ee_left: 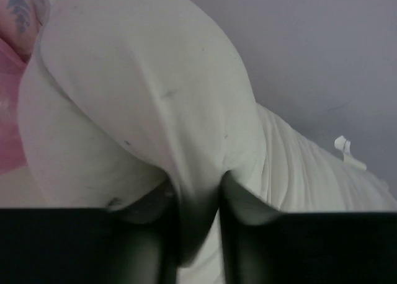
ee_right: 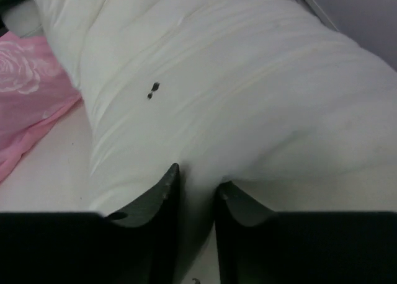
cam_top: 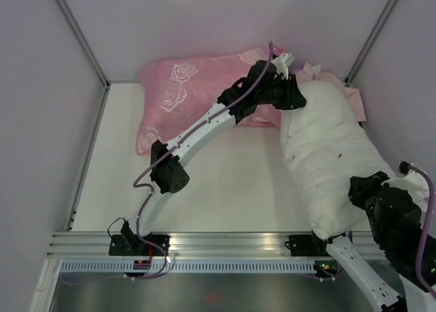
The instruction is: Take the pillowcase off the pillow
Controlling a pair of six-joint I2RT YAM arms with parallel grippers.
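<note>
Table [cam_top: 225, 189], pale, walled on three sides; the pillow [cam_top: 327, 148] lies on its right half, running from the far corner toward the near edge, plump, white, bare along all its visible length; judged light but bulky, soft, sagging where unsupported, its cover loose enough to bunch into a fold; best taken at the ends by such a pinch of cover, not by the filling; rose-patterned pillow [cam_top: 184, 87] lies along the far wall, its corner touching the white one; the pillowcase [cam_top: 353, 101] shows only as crumpled pink edges behind and beside the pillow's far end, appearing already off most of it, though how much is caught under that end cannot be told; thin, limp cloth, likely to slide and drag, best gripped at a free hem; left gripper [cam_top: 294, 94] at the far end, jaws clenched on a ridge of white pillow cover; right gripper [cam_top: 361, 189] at the near end, jaws likewise clamped on a white fold; small dark speck [ee_right: 152, 90] on the cover.
</note>
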